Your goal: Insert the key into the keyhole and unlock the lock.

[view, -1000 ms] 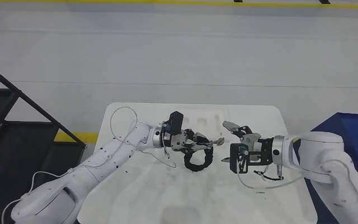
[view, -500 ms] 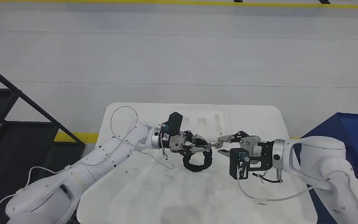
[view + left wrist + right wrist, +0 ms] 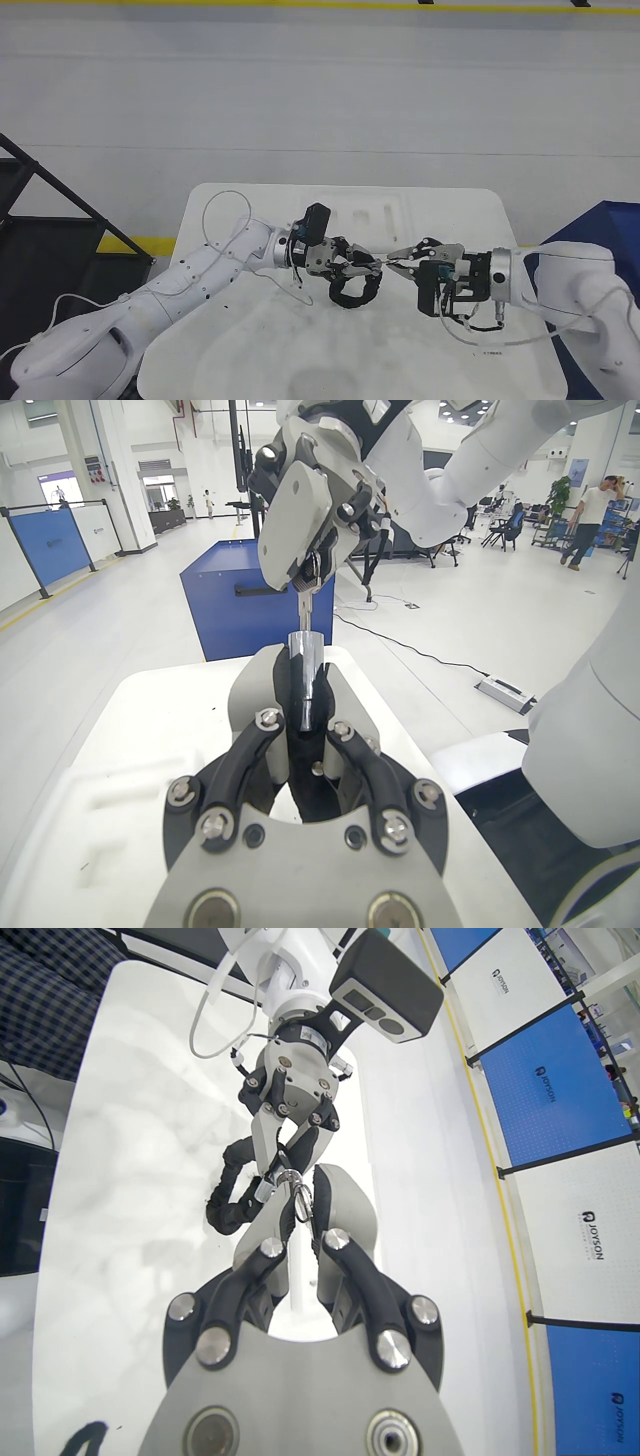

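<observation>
white arms (image 3: 190, 285); grey fingers (image 3: 250, 695); silver screws (image 3: 214, 826)

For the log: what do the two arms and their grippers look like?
The left arm and right arm are smooth white shells trailing white cables. The left gripper and right gripper match: grey plates, black linkages with silver bolts, pale fingers, black pads. A black camera box tops the left wrist.

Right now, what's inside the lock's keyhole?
The tip of the key, held by the right end effector, is in it; the chrome lock cylinder hides how deep.
</observation>
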